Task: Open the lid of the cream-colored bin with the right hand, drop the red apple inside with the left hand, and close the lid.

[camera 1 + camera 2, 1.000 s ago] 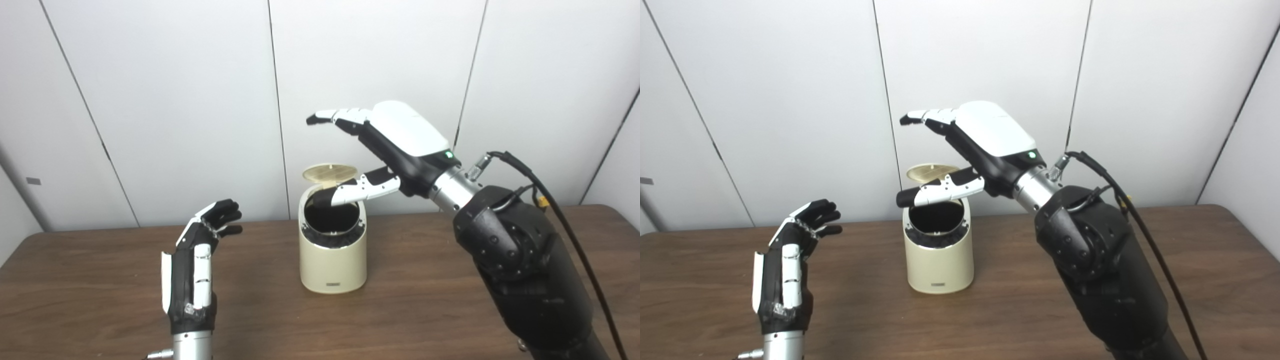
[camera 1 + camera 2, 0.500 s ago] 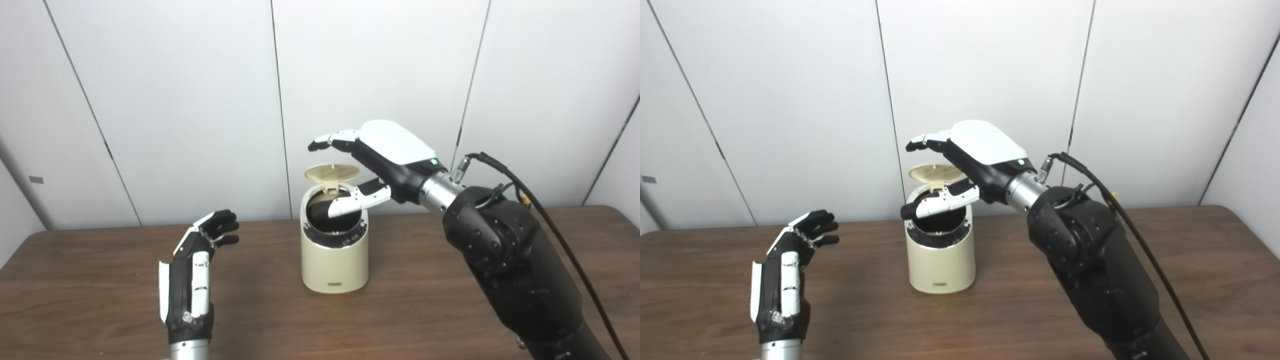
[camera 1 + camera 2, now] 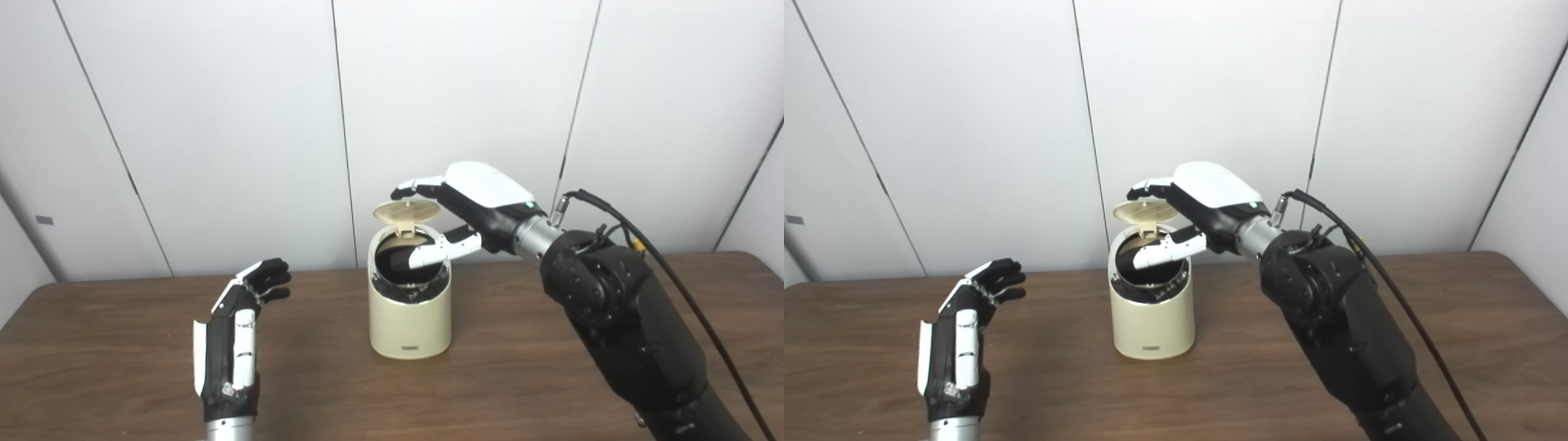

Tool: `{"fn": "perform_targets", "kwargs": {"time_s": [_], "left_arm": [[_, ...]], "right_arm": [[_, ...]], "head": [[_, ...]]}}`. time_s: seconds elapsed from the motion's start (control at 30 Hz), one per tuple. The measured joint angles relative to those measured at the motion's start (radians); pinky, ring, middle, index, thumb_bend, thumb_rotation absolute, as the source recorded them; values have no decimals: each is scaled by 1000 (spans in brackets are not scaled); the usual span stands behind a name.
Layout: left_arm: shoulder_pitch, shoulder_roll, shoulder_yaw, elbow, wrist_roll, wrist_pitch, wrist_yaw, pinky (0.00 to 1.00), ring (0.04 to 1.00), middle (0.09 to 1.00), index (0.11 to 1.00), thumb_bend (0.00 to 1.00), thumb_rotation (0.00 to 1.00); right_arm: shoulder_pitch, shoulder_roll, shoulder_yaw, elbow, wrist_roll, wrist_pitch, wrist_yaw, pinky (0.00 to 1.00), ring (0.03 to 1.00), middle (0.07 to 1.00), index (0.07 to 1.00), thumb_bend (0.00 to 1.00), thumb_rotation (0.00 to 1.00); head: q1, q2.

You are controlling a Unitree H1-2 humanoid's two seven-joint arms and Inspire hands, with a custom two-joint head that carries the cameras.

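Stands near the middle of the wooden table (image 3: 551, 392), cream-colored bin (image 3: 409, 318), upright, mouth dark and uncovered. Hinged at the far rim, its round lid (image 3: 407, 212) raised up and back, ribbed underside showing, tilted nearly upright behind the opening. Inside the bin, only darkness visible; cannot tell what lies there. No red apple showing anywhere in either view.

Reaches over the bin from its right, the right hand (image 3: 474, 205), spread open and holding nothing. Fingers (image 3: 416, 184) extend above the lid's far edge, close over it or brushing it; contact cannot be told. Thumb (image 3: 438, 250) juts lower, across the bin's open mouth, its dark tip over the hole, between lid and rim. Behind the hand, a silver wrist and bulky black forearm slanting down to the right of the bin, a black cable (image 3: 674, 275) looping along it.

Hovers well to the left of the bin, the left hand (image 3: 236, 343), upright above the table, palm turned toward the bin, fingers (image 3: 269, 275) apart and slightly curled, empty.

Behind the bin, a white panelled wall (image 3: 214, 122) with thin dark seams.
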Motion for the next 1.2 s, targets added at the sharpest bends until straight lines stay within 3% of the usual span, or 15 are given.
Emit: {"fn": "perform_targets", "kwargs": {"time_s": [0.2, 0.63, 1.2], "left_arm": [[2, 0, 1, -2, 3, 2, -1, 652, 705, 728, 722, 450, 899], [3, -8, 2, -6, 21, 2, -1, 638, 691, 713, 709, 442, 843], [2, -43, 1, -19, 31, 4, 1, 629, 688, 714, 707, 426, 830]], "right_arm": [[6, -3, 7, -10, -7, 15, 12, 809, 887, 863, 840, 872, 873], [73, -4, 9, -96, 1, 58, 49, 785, 873, 844, 830, 849, 848], [118, -11, 17, -110, 10, 39, 51, 755, 853, 828, 823, 843, 853]], "head": [[-2, 6], [-2, 8], [21, 20]]}}
